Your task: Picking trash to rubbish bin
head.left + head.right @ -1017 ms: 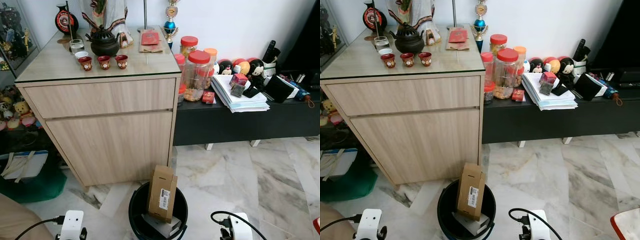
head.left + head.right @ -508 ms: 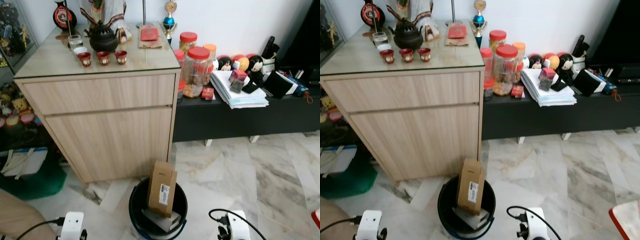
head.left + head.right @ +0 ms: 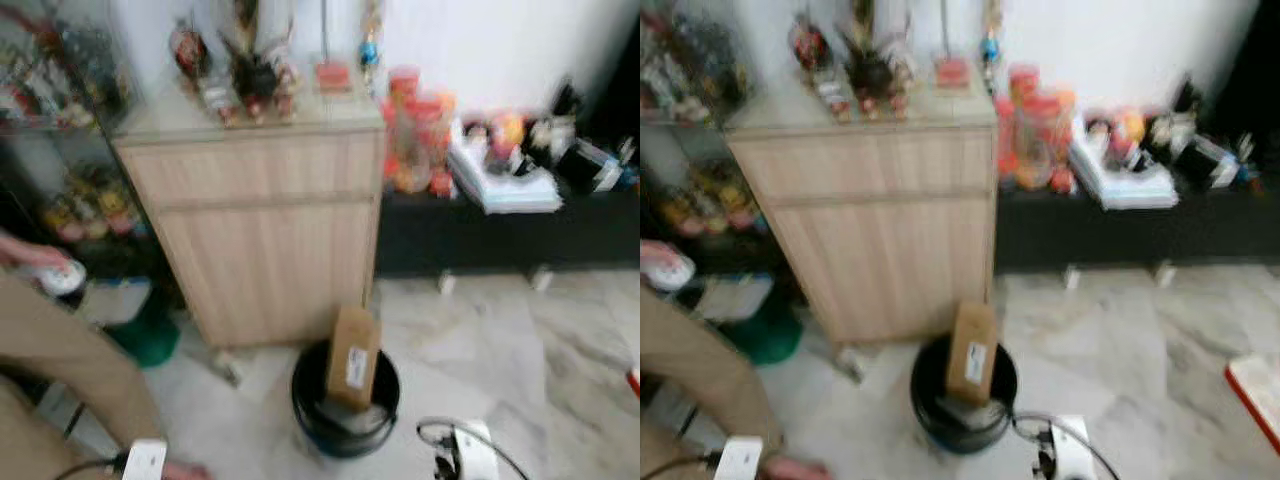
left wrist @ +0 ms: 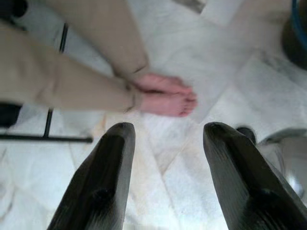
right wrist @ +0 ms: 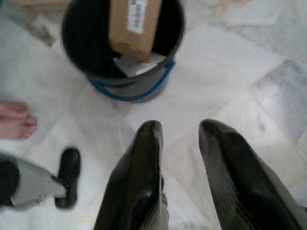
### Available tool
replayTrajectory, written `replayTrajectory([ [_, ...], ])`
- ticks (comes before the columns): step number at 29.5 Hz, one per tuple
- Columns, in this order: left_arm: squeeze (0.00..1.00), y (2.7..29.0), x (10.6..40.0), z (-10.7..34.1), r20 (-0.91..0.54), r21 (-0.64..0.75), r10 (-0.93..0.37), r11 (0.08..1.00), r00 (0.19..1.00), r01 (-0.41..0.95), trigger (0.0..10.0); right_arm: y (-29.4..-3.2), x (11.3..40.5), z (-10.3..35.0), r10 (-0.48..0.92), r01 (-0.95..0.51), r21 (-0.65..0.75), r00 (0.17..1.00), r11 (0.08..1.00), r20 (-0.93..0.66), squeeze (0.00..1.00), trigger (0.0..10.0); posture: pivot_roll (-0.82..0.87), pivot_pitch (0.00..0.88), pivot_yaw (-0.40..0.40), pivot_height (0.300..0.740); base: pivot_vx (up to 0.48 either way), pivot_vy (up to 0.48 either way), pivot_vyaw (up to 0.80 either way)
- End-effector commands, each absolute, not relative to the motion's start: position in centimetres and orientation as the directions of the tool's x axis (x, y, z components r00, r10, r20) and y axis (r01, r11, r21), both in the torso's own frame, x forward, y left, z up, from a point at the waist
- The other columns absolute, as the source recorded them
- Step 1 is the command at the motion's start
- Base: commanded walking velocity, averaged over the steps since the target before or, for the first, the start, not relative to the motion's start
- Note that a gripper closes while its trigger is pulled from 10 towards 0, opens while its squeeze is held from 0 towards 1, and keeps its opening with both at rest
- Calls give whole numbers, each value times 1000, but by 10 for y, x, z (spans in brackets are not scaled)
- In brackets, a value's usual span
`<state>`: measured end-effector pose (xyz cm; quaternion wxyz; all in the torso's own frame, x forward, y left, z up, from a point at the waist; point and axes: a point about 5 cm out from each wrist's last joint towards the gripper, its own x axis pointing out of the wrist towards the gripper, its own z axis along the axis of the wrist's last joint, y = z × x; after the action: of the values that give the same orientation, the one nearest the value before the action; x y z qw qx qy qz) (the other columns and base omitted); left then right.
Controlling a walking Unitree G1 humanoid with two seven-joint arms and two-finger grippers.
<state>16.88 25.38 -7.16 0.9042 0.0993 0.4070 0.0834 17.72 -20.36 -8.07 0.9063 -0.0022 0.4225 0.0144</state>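
Nearest, low down: left gripper (image 4: 165,158), fingers spread wide apart, nothing between them, hanging above pale marble floor (image 4: 225,62). Just past its tips, a person's bare foot (image 4: 165,98) flat on the tiles, beige trouser leg (image 4: 67,81) above it.

Right gripper (image 5: 177,143): fingers parted with a clear gap, empty, touching nothing, pointing down at the floor a little short of the bin.

Rubbish bin (image 3: 345,400): black round bucket with a blue handle (image 5: 134,93) hanging along its wall, standing on the marble near the front of the cabinet. Inside it, a brown cardboard box (image 3: 353,357) upright on end, white label facing out, top projecting above the rim; a pale flat item (image 5: 139,64) lies beneath it.

Behind the bin: light wooden cabinet (image 3: 265,220), small ornaments blurred on its top. To its right, a low black bench (image 3: 500,225) carrying red-lidded jars (image 3: 415,140) and a stack of papers (image 3: 505,185), against a white wall. Head views are blurred; finer detail cannot be told.
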Motion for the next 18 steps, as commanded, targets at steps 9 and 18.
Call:
replayTrajectory([
  [9, 0, 250, 175, -70, -709, 247, 218, 968, 671, -53, 10000, -199, 175, -83, 29, -8, 31, 638, 999, -769, 0, 10000, -14, 0, -16, 740, -251, 0, 0],
  [18, 0, 247, 178, -69, -706, 241, 216, 969, 675, -58, 10000, -197, 177, -82, 35, -6, 41, 643, 999, -765, 0, 10000, -15, 0, -21, 740, 0, 0, 0],
])
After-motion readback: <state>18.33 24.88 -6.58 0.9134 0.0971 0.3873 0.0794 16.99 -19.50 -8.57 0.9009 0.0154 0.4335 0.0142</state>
